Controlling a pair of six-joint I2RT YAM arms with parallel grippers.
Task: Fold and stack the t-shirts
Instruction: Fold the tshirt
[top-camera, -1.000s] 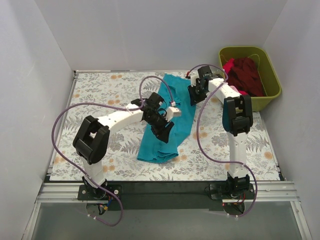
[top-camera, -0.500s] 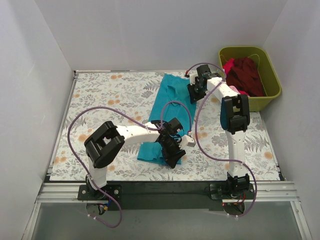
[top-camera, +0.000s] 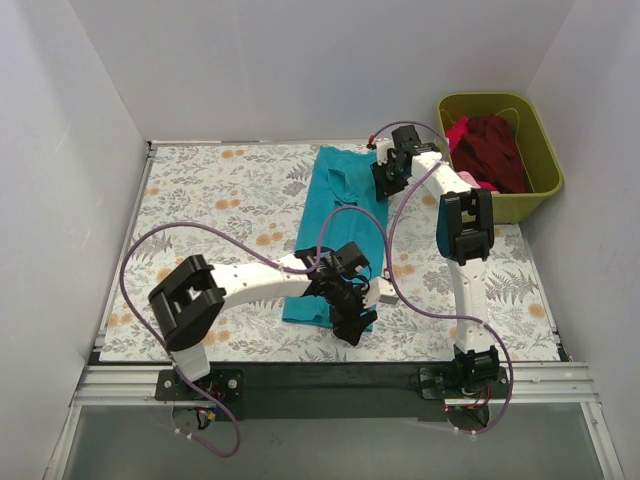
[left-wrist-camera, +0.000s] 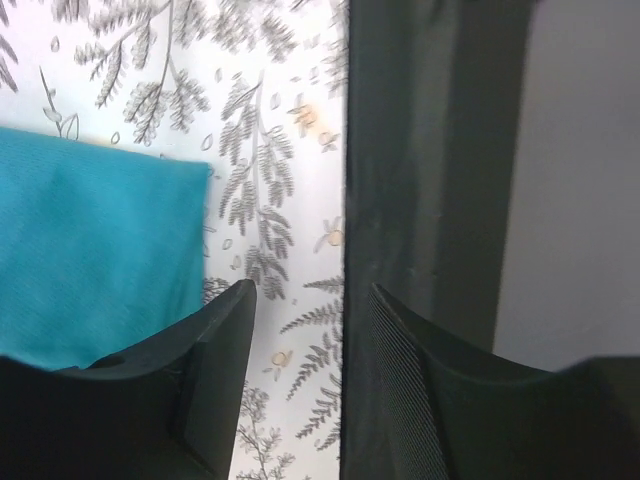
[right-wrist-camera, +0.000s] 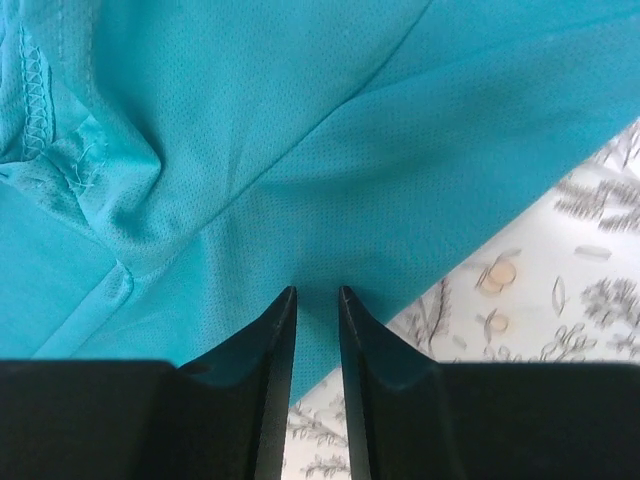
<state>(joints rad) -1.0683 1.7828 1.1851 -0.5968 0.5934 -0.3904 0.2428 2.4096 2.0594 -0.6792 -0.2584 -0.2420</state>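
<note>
The teal t-shirt (top-camera: 340, 210) lies stretched out lengthwise on the floral mat, from the far middle towards the near edge. My left gripper (top-camera: 352, 328) hovers at the shirt's near right corner. In the left wrist view its jaws (left-wrist-camera: 310, 290) are open and empty over bare mat, with the teal cloth (left-wrist-camera: 100, 250) to their left. My right gripper (top-camera: 385, 180) sits on the shirt's far right edge. In the right wrist view its jaws (right-wrist-camera: 317, 290) are nearly together and pressed into the teal cloth (right-wrist-camera: 250, 120). The maroon t-shirt (top-camera: 500, 150) and some pink cloth (top-camera: 458, 130) lie in the bin.
The olive-green bin (top-camera: 540, 195) stands at the back right, on the corner of the floral mat (top-camera: 220, 190). The table's black front strip (left-wrist-camera: 430, 150) runs right beside my left gripper. White walls close in the left, back and right sides.
My left gripper swept down along the teal shirt from its middle to its near corner. The shirt now lies straighter and longer. My right gripper shifted slightly farther back.
</note>
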